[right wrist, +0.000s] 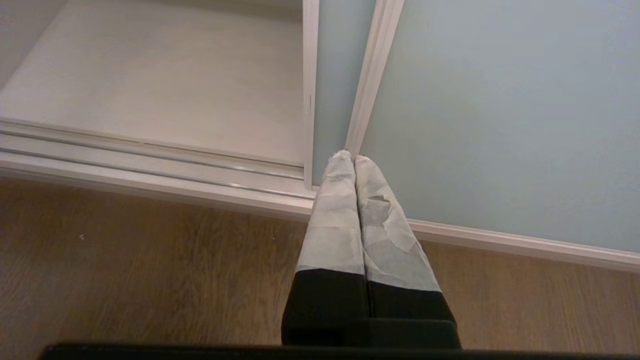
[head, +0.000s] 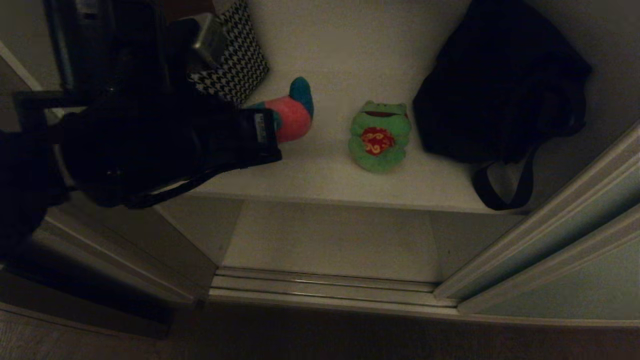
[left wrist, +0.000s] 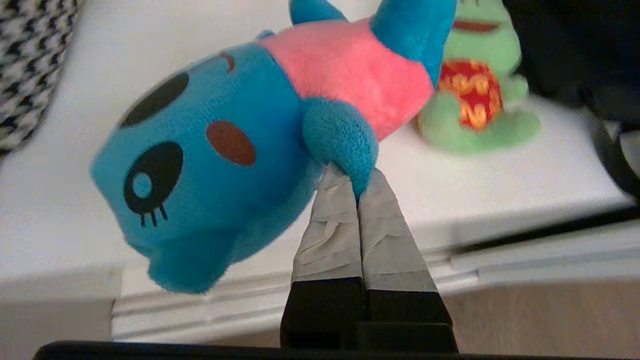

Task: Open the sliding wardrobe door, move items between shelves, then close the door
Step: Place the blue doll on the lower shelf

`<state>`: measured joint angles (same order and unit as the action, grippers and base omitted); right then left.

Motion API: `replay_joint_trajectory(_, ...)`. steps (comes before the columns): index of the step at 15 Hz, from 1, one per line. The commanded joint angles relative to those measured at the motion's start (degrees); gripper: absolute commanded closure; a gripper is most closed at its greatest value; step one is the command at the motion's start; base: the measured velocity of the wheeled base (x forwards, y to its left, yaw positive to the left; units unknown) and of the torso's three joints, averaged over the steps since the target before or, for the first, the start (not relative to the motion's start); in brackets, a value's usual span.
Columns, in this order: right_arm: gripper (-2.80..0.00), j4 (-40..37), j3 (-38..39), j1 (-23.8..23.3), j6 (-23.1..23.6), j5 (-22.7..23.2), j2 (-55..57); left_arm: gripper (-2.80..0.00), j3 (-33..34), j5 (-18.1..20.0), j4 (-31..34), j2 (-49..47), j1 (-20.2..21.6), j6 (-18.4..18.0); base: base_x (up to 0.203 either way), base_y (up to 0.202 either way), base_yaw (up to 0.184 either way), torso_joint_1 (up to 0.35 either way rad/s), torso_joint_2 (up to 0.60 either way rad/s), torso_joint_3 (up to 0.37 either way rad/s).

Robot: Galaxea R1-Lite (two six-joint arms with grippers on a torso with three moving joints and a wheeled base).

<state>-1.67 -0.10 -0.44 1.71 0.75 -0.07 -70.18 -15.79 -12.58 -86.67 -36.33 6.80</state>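
Already we hold the teal-blue toy by one paw in our left gripper, its fingertips pinched tight, body slung sideways just above the white shelf, the green toy lying beyond it.

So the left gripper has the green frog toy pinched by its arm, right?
Not quite: the left gripper is pinching the blue and pink toy by its arm. The left wrist view shows the green frog toy sitting untouched on the shelf behind.

One soft toy and two bags are sitting on one white shelf; two grippers are showing.
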Motion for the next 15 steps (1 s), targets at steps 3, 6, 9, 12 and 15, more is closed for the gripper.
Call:
replay_joint_trajectory(3, 0.00, 0.00, 0.01, 0.00, 0.05, 0.04, -0.01, 0.00, 3.40, -0.12, 1.51, 6.50, -0.01, 0.15, 0.000, 0.000, 0.000, 0.000, 0.00, 0.000)
replay_joint_trajectory(6, 0.00, 0.00, 0.01, 0.00, -0.02, 0.04, -0.01, 0.00, 3.73, -0.03, 1.59, 6.69, -0.06, 0.15, -0.050, 0.000, 0.001, 0.000, 0.00, 0.002)
replay_joint_trajectory(9, 0.00, 0.00, 0.01, 0.00, 0.05, 0.04, -0.01, 0.00, 3.73, -0.12, 1.68, 7.04, 0.03, 0.06, -0.196, 0.000, 0.002, 0.000, 0.00, 0.002)
replay_joint_trajectory(12, 0.00, 0.00, 0.01, 0.00, 0.05, 0.04, -0.01, 0.00, 4.08, -0.03, 1.59, 6.87, 0.03, 0.15, -0.193, 0.000, 0.000, 0.000, 0.00, 0.005)
replay_joint_trajectory(15, 0.00, 0.00, 0.01, 0.00, 0.05, 0.04, -0.01, 0.00, 4.94, 0.05, 1.56, 6.81, 0.01, 0.24, -0.196, 0.000, -0.002, 0.002, 0.00, 0.002)
